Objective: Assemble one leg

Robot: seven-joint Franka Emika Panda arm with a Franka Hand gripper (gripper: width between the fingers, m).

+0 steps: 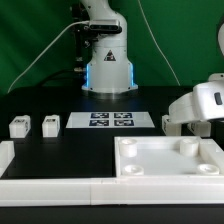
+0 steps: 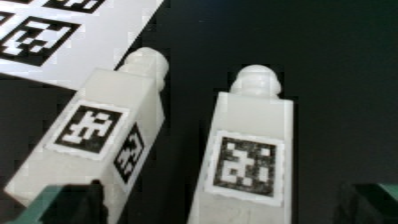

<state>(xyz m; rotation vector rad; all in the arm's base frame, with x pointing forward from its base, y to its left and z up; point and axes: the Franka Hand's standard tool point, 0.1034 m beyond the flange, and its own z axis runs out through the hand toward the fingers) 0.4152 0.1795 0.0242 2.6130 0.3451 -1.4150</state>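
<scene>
The wrist view crops one leg and the second leg at one end, showing only fingertips of the claw.

1. Glossy white rounded robot arm column with dark markings on its front.
2. Blue glowing band near its foot.
3. White rounded wrist housing, dark underneath.
4. Dark green fingertips.

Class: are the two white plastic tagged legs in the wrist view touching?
Apart. The wrist view shows dark table between one white plastic block-shaped leg and the other leg along their visible length.
</scene>
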